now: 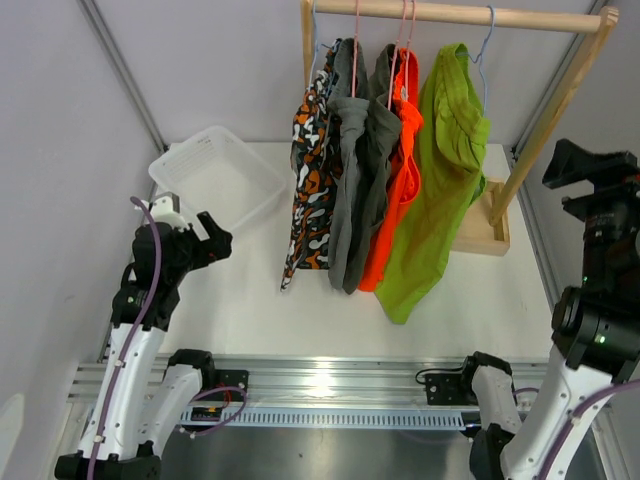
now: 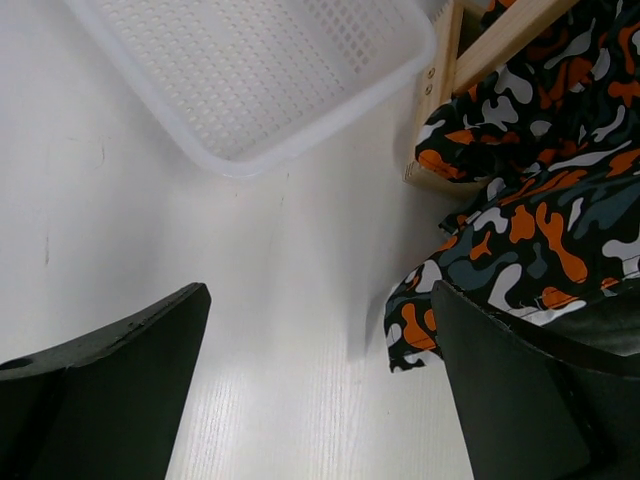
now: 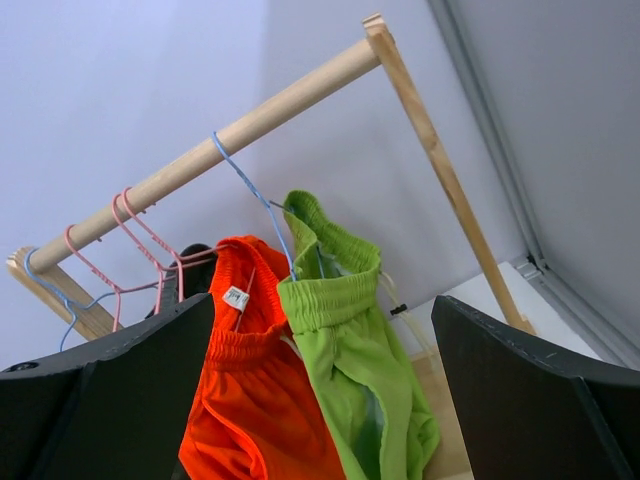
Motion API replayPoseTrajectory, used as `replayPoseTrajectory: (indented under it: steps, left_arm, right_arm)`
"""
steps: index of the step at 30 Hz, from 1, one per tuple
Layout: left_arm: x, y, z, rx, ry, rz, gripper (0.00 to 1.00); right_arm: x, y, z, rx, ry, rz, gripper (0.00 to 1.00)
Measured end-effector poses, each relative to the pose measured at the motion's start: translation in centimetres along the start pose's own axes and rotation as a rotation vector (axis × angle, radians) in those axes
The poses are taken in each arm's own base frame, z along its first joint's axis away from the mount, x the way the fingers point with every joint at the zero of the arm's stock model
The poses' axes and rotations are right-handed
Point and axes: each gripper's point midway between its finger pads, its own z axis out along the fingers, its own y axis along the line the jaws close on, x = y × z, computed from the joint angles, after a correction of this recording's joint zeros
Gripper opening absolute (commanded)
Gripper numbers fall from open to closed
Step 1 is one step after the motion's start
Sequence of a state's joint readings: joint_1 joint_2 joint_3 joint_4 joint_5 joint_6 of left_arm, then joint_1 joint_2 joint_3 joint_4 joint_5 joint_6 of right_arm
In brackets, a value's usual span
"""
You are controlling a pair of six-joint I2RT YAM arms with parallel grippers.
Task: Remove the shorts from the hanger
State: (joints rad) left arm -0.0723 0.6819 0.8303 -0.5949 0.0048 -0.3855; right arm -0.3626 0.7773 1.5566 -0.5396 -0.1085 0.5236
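Left tool [image 2: 320, 292] and right tool [image 3: 322, 300] wide (both empty), shorts [image 1: 368, 170] hanging clear of both.

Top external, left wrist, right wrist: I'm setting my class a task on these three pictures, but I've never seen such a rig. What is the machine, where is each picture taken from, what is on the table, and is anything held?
The machine is two robot arms bolted at the near edge of a table, each ending in a two-finger hand. The top picture looks down from behind them, with the left hand on the left. The other two come from cameras on the wrists; the dark shapes at the bottom are each hand's own fingers. The right hand faces a wooden rail. From it, on wire hangers, hang the shorts: camouflage, dark grey, orange and lime green. On the table stands a white basket that looks empty. Both hands are open and hold nothing.
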Motion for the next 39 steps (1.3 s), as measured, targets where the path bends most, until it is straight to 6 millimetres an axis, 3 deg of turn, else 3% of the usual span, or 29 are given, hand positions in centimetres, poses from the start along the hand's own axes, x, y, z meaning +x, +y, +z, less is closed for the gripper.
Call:
replayPoseTrajectory:
  steps: [3, 7, 12, 14, 18, 23, 29, 31, 32, 35, 39]
  left_arm:
    - [0.2, -0.2, 0.1, 0.01, 0.01, 0.003, 0.99]
    - [0.5, -0.3, 0.1, 0.022, 0.019, 0.003, 0.99]
    - [0.7, -0.4, 0.2, 0.026, 0.022, 0.003, 0.99]
    - [0.7, -0.4, 0.2, 0.028, 0.021, 0.003, 0.99]
    - [0.7, -0.4, 0.2, 0.03, 0.02, 0.004, 0.99]
    - [0.6, -0.4, 0.1, 0.032, 0.017, 0.004, 0.99]
    - [0.6, -0.4, 0.1, 0.031, 0.017, 0.004, 0.99]
    - [0.6, -0.4, 0.2, 0.031, 0.018, 0.004, 0.99]
    - [0.6, -0.4, 0.2, 0.031, 0.018, 0.003, 0.99]
    - [0.7, -0.4, 0.2, 0.03, 0.019, 0.004, 0.99]
    - [0.7, -0.4, 0.2, 0.03, 0.019, 0.004, 1.0]
  right_arm:
    - [0.3, 0.5, 3.2, -0.031, 0.046, 0.01, 0.95]
    - [2.3, 1.6, 8.2, -0.097, 0.157, 0.026, 0.93]
    - [6.8, 5.0, 14.9, -0.168, 0.33, -0.027, 0.89]
    - [9.9, 6.4, 16.8, -0.19, 0.399, -0.064, 0.89]
    - [14.6, 6.2, 17.4, -0.18, 0.521, -0.111, 0.88]
    - [15.4, 5.4, 17.9, -0.158, 0.533, -0.137, 0.79]
    - [17.3, 5.9, 18.4, -0.176, 0.552, -0.152, 0.66]
    - [18.1, 5.8, 18.9, -0.175, 0.563, -0.159, 0.56]
    - [18.6, 5.6, 19.2, -0.172, 0.571, -0.164, 0.42]
    - [20.1, 5.0, 20.1, -0.163, 0.592, -0.172, 0.22]
    - [20.9, 4.8, 20.6, -0.16, 0.601, -0.174, 0.12]
